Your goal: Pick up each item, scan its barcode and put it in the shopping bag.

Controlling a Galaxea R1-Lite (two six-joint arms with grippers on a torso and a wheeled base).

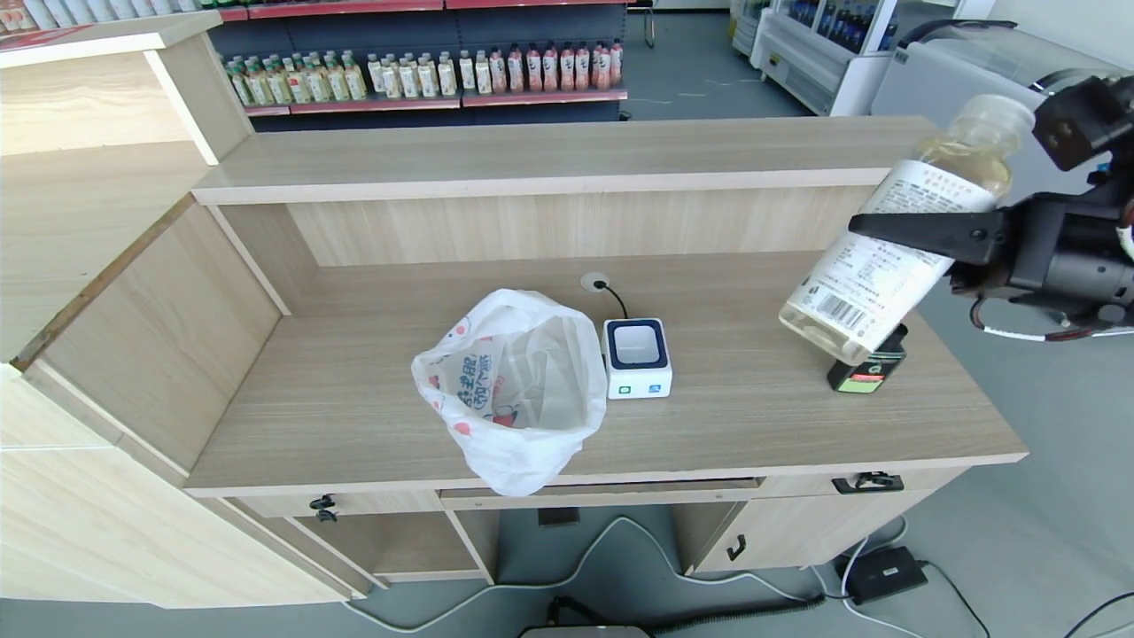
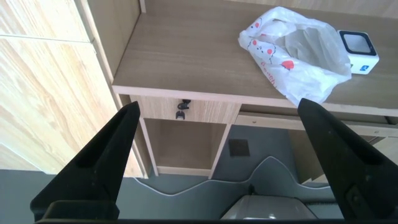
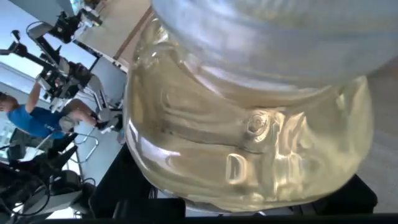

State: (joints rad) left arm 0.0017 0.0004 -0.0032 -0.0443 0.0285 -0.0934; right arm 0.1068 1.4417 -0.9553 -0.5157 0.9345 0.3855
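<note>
A pale wood counter (image 1: 753, 399) with a raised back ledge filled most of the head view. Beyond it stood a store shelf (image 1: 425, 102) lined with rows of drinks.

A white plastic bag (image 1: 509, 390) with red print stood near the middle of the counter, close to the front edge. Its mouth gaped open upward, and its lower end drooped a little over the edge.

My right claw (image 1: 926, 235) pinched a clear bottle (image 1: 873, 283) of pale yellow liquid around its middle. One dark finger lay across the white label. I held the bottle in the air above the right end of the counter, well apart from the bag. It was tilted, with its cap up and away to the right and its base down toward the left. A barcode on the label near the base faced the head camera. In the right wrist view the bottle's rounded shoulder (image 3: 249, 124) sat right against the lens.

My left claw (image 2: 217, 107) was spread wide with nothing between its two dark fingers. It hung off the front left corner of the counter, above the floor.

A small white scanner (image 1: 636, 357) sat just beside the bag on its right, its dark-rimmed window facing up. A black cable ran from it to a hole in the counter behind.

A small dark bottle (image 1: 866, 368) with a green label stood under the held bottle's base.
</note>
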